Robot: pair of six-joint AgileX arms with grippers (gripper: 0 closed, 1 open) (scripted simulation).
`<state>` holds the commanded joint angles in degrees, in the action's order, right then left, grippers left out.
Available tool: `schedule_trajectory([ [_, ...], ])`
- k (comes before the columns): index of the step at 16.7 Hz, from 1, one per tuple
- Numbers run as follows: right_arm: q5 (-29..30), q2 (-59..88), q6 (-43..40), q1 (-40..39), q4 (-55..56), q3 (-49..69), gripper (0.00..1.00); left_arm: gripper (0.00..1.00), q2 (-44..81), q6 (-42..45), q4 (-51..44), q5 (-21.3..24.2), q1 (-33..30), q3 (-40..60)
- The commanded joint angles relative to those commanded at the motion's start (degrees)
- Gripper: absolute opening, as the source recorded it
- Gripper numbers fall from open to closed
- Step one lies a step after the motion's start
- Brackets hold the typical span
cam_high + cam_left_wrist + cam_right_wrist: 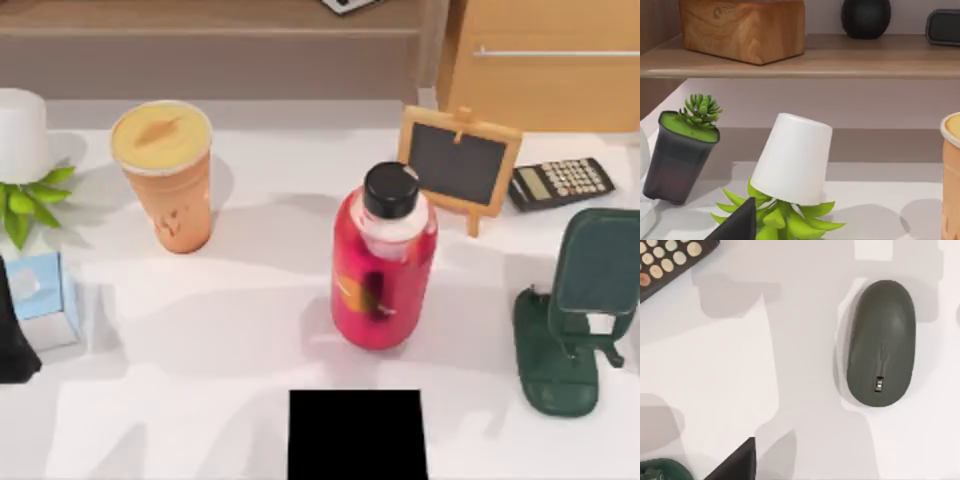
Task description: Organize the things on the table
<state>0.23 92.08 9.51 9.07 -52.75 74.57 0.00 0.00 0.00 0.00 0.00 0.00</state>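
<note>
Top view: red bottle [384, 265] stands mid-table [250, 300] between orange cup [166, 176] and chalkboard [459, 164]; end effector states cannot tell.

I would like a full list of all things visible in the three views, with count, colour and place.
cup: 1, orange, table back left
bottle: 1, red, black cap, centre
chalkboard: 1, wood-framed, back right
calculator: 1, black, back right
phone stand: 1, dark green, right edge
mouse: 1, grey, on table
white pot: 1, tipped, green leaves
grey pot: 1, small plant
box: 1, pale blue, left
wooden box: 1, shelf
black square: 1, front centre
</note>
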Motion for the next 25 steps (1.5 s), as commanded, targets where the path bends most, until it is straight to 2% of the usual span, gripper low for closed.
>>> schedule_trajectory([
  [5, 0.0, 19.2, 2.0, 2.0, -11.4, 16.0, 1.0, 1.0, 0.0, 0.0, 0.0, 0.0, 0.0, 0.0],
  [9, 0.1, 26.1, 2.8, 2.7, -15.4, 21.8, 1.0, 1.0, 0.0, 0.0, 0.0, 0.0, 0.0, 0.0],
  [16, 0.1, 26.6, 2.9, 2.5, -14.5, 21.1, 1.0, 1.0, 0.0, 0.0, 0.0, 0.0, 0.0, 0.0],
  [22, 0.1, 31.0, 3.0, 2.6, -0.6, 12.2, 1.0, 1.0, 0.0, 0.0, 0.0, 0.0, 0.0, 0.0],
  [25, 0.1, 32.3, 3.0, 2.6, 2.4, 9.9, 1.0, 1.0, 0.0, 0.0, 0.0, 0.0, 0.0, 0.0],
])
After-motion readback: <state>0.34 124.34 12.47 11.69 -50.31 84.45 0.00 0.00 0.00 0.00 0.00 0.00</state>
